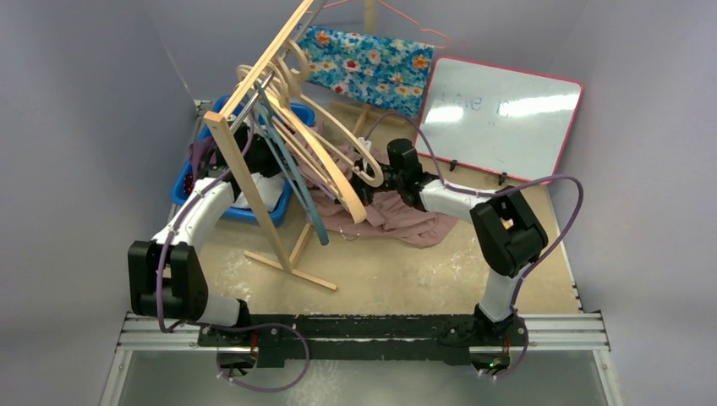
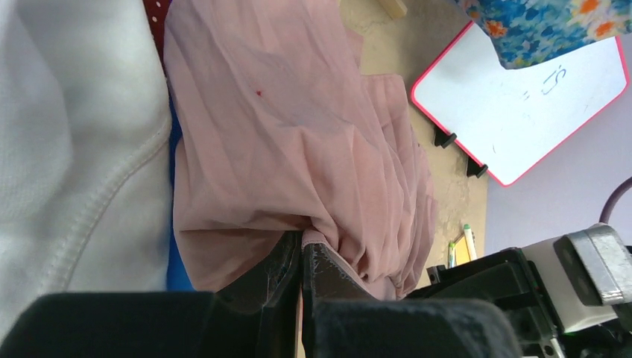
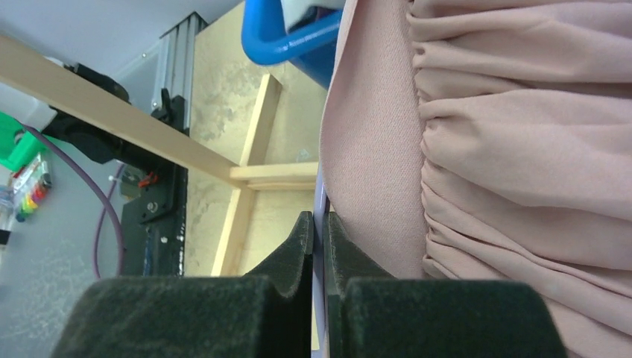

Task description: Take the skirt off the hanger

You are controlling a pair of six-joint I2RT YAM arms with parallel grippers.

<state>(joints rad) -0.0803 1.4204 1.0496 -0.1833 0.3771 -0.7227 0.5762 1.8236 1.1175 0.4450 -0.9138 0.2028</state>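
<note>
While the left gripper (image 2: 301,257) has its jaws pressed together on a pinch of the pink skirt (image 2: 283,134), the right gripper (image 3: 319,231) has its jaws nearly touching with a thin purple strip (image 3: 319,198) caught between them; cannot tell if that strip is a hanger edge or part of the skirt. Top view: skirt lies heaped on the table (image 1: 406,271) beside the foot of the wooden rack (image 1: 245,182), below a bunch of hangers (image 1: 334,161) that hang tilted off the rack's slanted top bar, and it sits between the 2 grippers. Left wrist view: gathered pleats fan out from the pinch, and the fabric lies against a white garment (image 2: 67,149) on its left, with a sliver of blue basket (image 1: 190,182) showing between them. Right wrist view: skirt waistband and gathers fill the right side, just beside the right finger. Left arm reaches in behind the rack post over the basket, its gripper mostly hidden from above. Right arm reaches across from the right, gripper at the lower ends of the hangers, at the top of the heap. Whiteboard (image 1: 499,114) with a red border leans at the back right, floral cloth (image 1: 368,68) hangs behind the rack. Cannot tell whether the skirt is on any hanger.
</note>
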